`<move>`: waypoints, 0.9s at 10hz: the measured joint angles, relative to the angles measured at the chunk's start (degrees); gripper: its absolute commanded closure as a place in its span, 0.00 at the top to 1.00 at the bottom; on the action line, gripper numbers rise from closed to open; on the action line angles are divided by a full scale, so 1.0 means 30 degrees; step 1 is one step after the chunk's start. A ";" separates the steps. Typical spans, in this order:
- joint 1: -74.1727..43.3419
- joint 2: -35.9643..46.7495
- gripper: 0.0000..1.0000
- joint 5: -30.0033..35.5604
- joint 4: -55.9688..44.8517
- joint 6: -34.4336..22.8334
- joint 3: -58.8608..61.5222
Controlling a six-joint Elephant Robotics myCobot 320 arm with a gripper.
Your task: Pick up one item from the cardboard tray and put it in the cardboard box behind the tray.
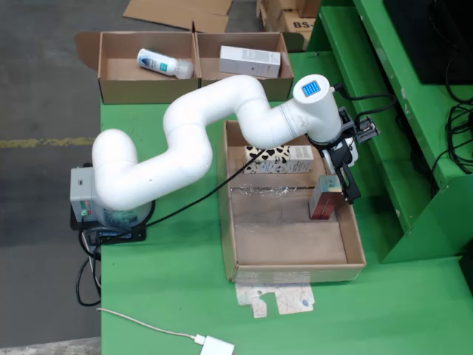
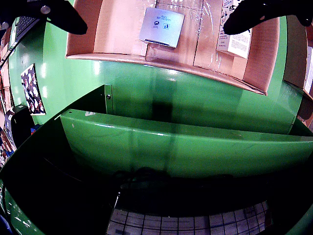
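Hovering open at the cardboard tray's [image 1: 290, 255] right wall, the claw [image 1: 344, 176] hangs just above an upright dark-red box [image 1: 325, 200], gripping nothing

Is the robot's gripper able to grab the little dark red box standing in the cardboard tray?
Probably yes. The gripper hangs right at the small dark red box by the right wall of the cardboard tray, its fingers look spread, and nothing blocks the box.

arm hides part of patterned carton [image 1: 277, 159]; hand [image 2: 156, 17] fingers cut off by wrist view's top edge.
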 measured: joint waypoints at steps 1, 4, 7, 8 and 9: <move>0.0000 -0.0087 1.00 0.0120 -0.0147 0.0000 0.0000; -0.0117 -0.0467 1.00 0.0530 -0.0763 0.0000 0.0000; -0.0147 -0.0643 1.00 0.0647 -0.0910 0.0000 0.0000; -0.0147 -0.0907 1.00 0.0647 -0.0790 0.0000 0.0000; -0.0177 -0.1053 1.00 0.0647 -0.0967 0.0000 0.0000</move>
